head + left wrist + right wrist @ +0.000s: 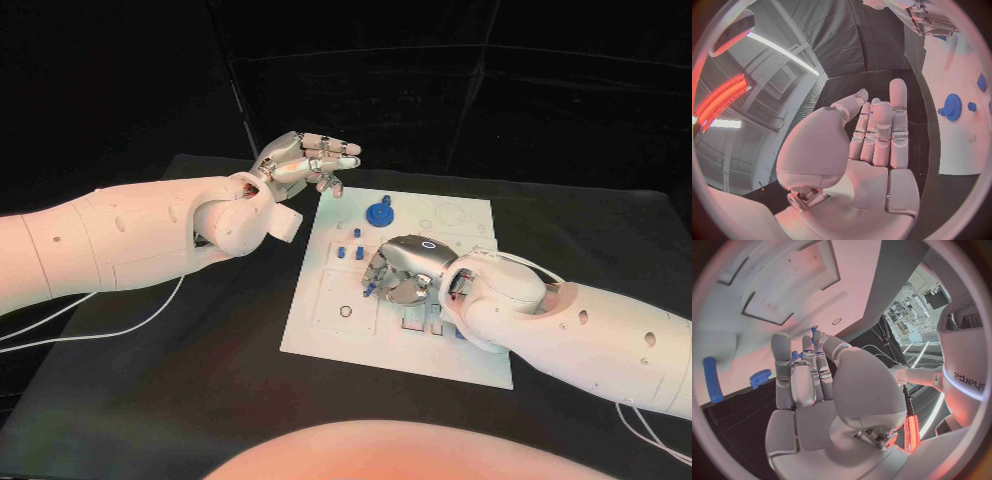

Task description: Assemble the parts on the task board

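The white task board [329, 335] lies in the middle of the black table. My right hand [408, 270] hovers low over the board's centre, palm down. It pinches a small blue part [813, 333] between thumb and fingers; the part peeks out at the fingertips [372, 286]. My left hand [306, 160] is raised beyond the board's far left corner and holds nothing, its fingers [879, 132] partly bent and close together. A blue gear [382, 214] stands near the board's far edge, and two short blue pegs [348, 252] stand just left of my right hand.
Empty cut-outs and a small round hole [346, 311] mark the near half of the board. White cables [87, 330] trail over the table at the left. The board [961, 150], the gear [952, 106] and my right hand [926, 20] appear in the left wrist view.
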Action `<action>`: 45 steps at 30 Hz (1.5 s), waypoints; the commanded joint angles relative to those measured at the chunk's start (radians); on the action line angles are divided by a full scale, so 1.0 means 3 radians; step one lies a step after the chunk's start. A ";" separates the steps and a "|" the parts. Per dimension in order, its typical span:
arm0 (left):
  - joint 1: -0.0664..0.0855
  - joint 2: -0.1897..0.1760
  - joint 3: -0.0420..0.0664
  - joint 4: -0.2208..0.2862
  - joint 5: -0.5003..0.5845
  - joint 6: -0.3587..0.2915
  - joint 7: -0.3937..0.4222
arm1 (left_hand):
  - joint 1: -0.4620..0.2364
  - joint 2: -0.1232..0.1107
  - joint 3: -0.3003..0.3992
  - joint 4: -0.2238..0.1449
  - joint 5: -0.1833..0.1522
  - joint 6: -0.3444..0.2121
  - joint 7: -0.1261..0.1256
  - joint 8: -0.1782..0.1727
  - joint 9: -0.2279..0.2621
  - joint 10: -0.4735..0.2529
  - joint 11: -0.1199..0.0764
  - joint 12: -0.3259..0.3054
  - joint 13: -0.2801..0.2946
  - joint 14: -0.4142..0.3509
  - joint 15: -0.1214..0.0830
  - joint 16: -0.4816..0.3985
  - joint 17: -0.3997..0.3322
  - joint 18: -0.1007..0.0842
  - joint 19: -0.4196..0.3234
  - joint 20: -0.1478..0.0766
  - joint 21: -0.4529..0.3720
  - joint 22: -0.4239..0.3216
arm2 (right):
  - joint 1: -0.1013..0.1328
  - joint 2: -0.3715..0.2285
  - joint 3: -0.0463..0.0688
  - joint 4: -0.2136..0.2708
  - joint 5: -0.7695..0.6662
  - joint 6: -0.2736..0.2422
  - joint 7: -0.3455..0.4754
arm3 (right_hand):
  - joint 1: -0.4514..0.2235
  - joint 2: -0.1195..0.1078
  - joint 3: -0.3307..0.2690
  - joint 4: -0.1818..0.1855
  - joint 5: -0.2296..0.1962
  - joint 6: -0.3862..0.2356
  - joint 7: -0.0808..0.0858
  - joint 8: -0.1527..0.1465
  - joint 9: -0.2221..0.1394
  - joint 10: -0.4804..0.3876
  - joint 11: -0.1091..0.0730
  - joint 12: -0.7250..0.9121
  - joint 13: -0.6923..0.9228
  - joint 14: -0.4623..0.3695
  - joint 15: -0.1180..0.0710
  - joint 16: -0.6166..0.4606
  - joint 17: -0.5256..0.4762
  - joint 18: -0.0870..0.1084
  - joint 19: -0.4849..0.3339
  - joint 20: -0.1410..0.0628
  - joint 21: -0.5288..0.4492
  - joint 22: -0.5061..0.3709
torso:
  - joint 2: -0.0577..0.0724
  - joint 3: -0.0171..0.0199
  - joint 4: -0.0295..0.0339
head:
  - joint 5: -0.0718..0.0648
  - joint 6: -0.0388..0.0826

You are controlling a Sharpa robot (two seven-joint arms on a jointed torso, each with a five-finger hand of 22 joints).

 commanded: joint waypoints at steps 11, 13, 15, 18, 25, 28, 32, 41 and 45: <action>0.0006 -0.0004 0.0002 -0.0005 0.0014 0.0029 0.0033 | 0.0000 0.0035 -0.0015 -0.0001 0.0015 -0.0023 -0.0003 0.0004 -0.0005 -0.0001 0.0004 0.0023 -0.0001 -0.0019 -0.0008 -0.0011 -0.0003 0.0045 -0.0026 0.0001 -0.0019 -0.0005 | 0.0003 0.0035 0.0000 0.0009 -0.0051 0.0074 0.0038 | -0.0038 -0.0011 0.0012 0.0015 -0.0015 0.0010 0.0009 -0.0002 0.0003 0.0014 0.0009 -0.0013 -0.0003 0.0122 -0.0013 0.0013 -0.0008 -0.0024 -0.0009 0.0007 -0.0005 0.0006 | 0.0002 -0.0003 0.0005 | -0.0001 -0.0016; 0.0006 -0.0005 0.0002 -0.0004 0.0014 0.0029 0.0033 | 0.0000 0.0035 -0.0015 -0.0001 0.0015 -0.0023 -0.0003 0.0004 -0.0005 -0.0001 0.0004 0.0023 -0.0001 -0.0019 -0.0008 -0.0011 -0.0003 0.0045 -0.0026 0.0001 -0.0019 -0.0005 | 0.0003 0.0040 0.0000 0.0008 -0.0051 0.0082 0.0039 | -0.0038 -0.0011 0.0012 0.0015 -0.0015 0.0010 0.0009 -0.0002 0.0003 0.0014 0.0009 -0.0013 -0.0003 0.0122 -0.0013 0.0013 -0.0008 -0.0024 -0.0009 0.0007 -0.0005 0.0006 | 0.0002 -0.0003 0.0005 | -0.0001 -0.0016; 0.0007 -0.0006 0.0002 -0.0005 0.0014 0.0029 0.0033 | 0.0000 0.0035 -0.0015 -0.0001 0.0015 -0.0023 -0.0003 0.0004 -0.0005 -0.0001 0.0004 0.0023 -0.0001 -0.0019 -0.0008 -0.0011 -0.0003 0.0045 -0.0026 0.0001 -0.0019 -0.0005 | 0.0003 0.0045 0.0000 0.0007 -0.0051 0.0091 0.0034 | -0.0039 -0.0012 0.0012 0.0016 -0.0016 0.0011 0.0009 -0.0003 0.0003 0.0014 0.0009 -0.0013 -0.0003 0.0122 -0.0013 0.0013 -0.0008 -0.0024 -0.0009 0.0007 -0.0004 0.0007 | 0.0000 -0.0002 0.0004 | 0.0001 -0.0022; 0.0007 -0.0007 0.0002 -0.0004 0.0014 0.0029 0.0033 | 0.0000 0.0035 -0.0015 -0.0001 0.0015 -0.0023 -0.0003 0.0004 -0.0005 -0.0001 0.0004 0.0023 -0.0001 -0.0019 -0.0008 -0.0011 -0.0003 0.0045 -0.0026 0.0001 -0.0019 -0.0005 | 0.0003 0.0054 0.0000 0.0003 -0.0057 0.0113 0.0012 | -0.0043 -0.0015 0.0010 0.0017 -0.0019 0.0011 0.0008 -0.0003 0.0003 0.0015 0.0009 -0.0014 -0.0003 0.0122 -0.0012 0.0014 -0.0007 -0.0024 -0.0010 0.0007 -0.0004 0.0006 | -0.0001 -0.0003 0.0002 | 0.0001 -0.0025; 0.0009 -0.0008 0.0002 0.0000 0.0014 0.0034 0.0030 | 0.0000 0.0035 -0.0015 -0.0001 0.0015 -0.0023 -0.0003 0.0004 -0.0005 -0.0001 0.0004 0.0023 -0.0001 -0.0019 -0.0008 -0.0011 -0.0003 0.0045 -0.0026 0.0001 -0.0019 -0.0005 | 0.0003 0.0075 0.0000 -0.0006 -0.0247 0.0144 -0.0153 | -0.0076 -0.0030 -0.0008 0.0033 -0.0027 0.0013 0.0007 -0.0009 0.0000 0.0018 0.0009 -0.0021 -0.0005 0.0120 -0.0011 0.0017 -0.0007 -0.0024 -0.0015 0.0009 -0.0004 0.0005 | 0.0000 -0.0001 0.0004 | 0.0001 -0.0028; 0.0009 -0.0010 0.0002 0.0001 0.0014 0.0035 0.0028 | 0.0000 0.0035 -0.0015 -0.0001 0.0015 -0.0023 -0.0003 0.0004 -0.0005 -0.0001 0.0004 0.0023 -0.0001 -0.0019 -0.0008 -0.0011 -0.0003 0.0045 -0.0026 0.0001 -0.0019 -0.0005 | 0.0003 0.0080 0.0000 -0.0003 -0.0346 0.0141 -0.0225 | -0.0082 -0.0033 -0.0011 0.0038 -0.0027 0.0014 0.0006 -0.0011 0.0000 0.0019 0.0009 -0.0022 -0.0006 0.0118 -0.0011 0.0014 -0.0015 -0.0023 -0.0018 0.0009 -0.0007 -0.0001 | 0.0000 -0.0002 0.0004 | 0.0000 -0.0030; 0.0009 -0.0010 0.0002 0.0001 0.0014 0.0036 0.0027 | 0.0000 0.0035 -0.0015 -0.0001 0.0015 -0.0023 -0.0003 0.0004 -0.0005 -0.0001 0.0004 0.0023 -0.0001 -0.0019 -0.0008 -0.0011 -0.0003 0.0045 -0.0026 0.0001 -0.0019 -0.0005 | 0.0003 0.0078 0.0000 0.0008 -0.0423 0.0117 -0.0273 | -0.0090 -0.0035 -0.0014 0.0042 -0.0028 0.0015 0.0005 -0.0012 0.0000 0.0019 0.0008 -0.0024 -0.0007 0.0117 -0.0011 0.0010 -0.0023 -0.0023 -0.0018 0.0009 -0.0007 0.0000 | 0.0000 -0.0001 0.0003 | -0.0002 -0.0033; 0.0009 -0.0011 0.0002 -0.0003 0.0014 0.0039 0.0026 | 0.0000 0.0035 -0.0015 -0.0001 0.0015 -0.0023 -0.0003 0.0004 -0.0005 -0.0001 0.0004 0.0023 -0.0001 -0.0019 -0.0008 -0.0011 -0.0003 0.0045 -0.0026 0.0001 -0.0019 -0.0005 | -0.0010 0.0033 0.0000 0.0103 -0.0475 -0.0076 -0.0221 | -0.0090 -0.0035 -0.0014 0.0044 -0.0027 0.0017 0.0004 -0.0012 0.0000 0.0021 0.0007 -0.0024 -0.0007 0.0119 -0.0011 0.0018 -0.0007 -0.0026 -0.0010 0.0010 0.0002 0.0019 | -0.0001 0.0000 0.0001 | 0.0000 -0.0033; 0.0009 -0.0010 0.0002 -0.0005 0.0014 0.0042 0.0025 | 0.0000 0.0035 -0.0015 -0.0001 0.0015 -0.0023 -0.0003 0.0004 -0.0005 -0.0001 0.0004 0.0023 -0.0001 -0.0019 -0.0008 -0.0011 -0.0003 0.0045 -0.0026 0.0001 -0.0019 -0.0005 | -0.0017 0.0014 0.0000 0.0151 -0.0479 -0.0154 -0.0190 | -0.0090 -0.0035 -0.0014 0.0043 -0.0027 0.0018 0.0003 -0.0012 0.0000 0.0022 0.0006 -0.0024 -0.0007 0.0121 -0.0012 0.0023 0.0002 -0.0028 -0.0006 0.0010 0.0006 0.0028 | -0.0001 0.0000 0.0002 | -0.0003 -0.0033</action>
